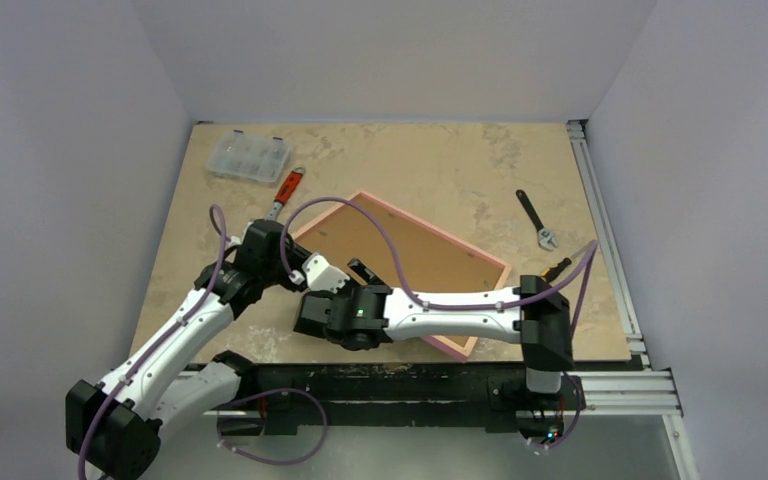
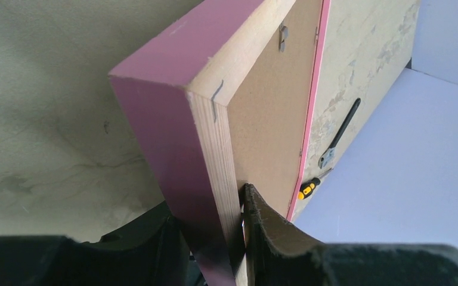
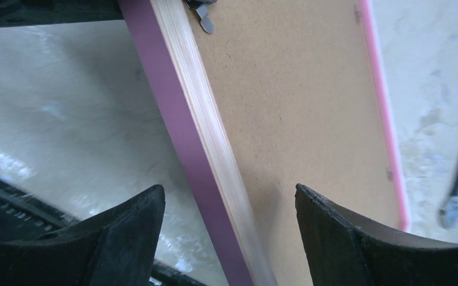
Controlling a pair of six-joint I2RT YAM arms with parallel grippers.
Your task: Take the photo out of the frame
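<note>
The pink frame (image 1: 410, 250) lies back side up, its brown fibreboard facing me; the photo is hidden. In the left wrist view my left gripper (image 2: 212, 205) is shut on the frame's (image 2: 262, 119) pale wooden rim near a corner, one finger on the pink outer side and one on the fibreboard. In the top view the left gripper (image 1: 322, 267) sits at the frame's near-left edge. My right gripper (image 3: 228, 190) is open and straddles the same rim of the frame (image 3: 286, 119) without touching it. It shows beside the left one in the top view (image 1: 312, 316). Small metal clips (image 2: 282, 37) sit on the back.
A clear plastic organiser box (image 1: 250, 155) and a red-handled tool (image 1: 285, 190) lie at the back left. A black wrench (image 1: 538, 220) and a yellow-and-black screwdriver (image 1: 557, 268) lie right of the frame. Grey walls enclose the table; a rail runs along its right edge.
</note>
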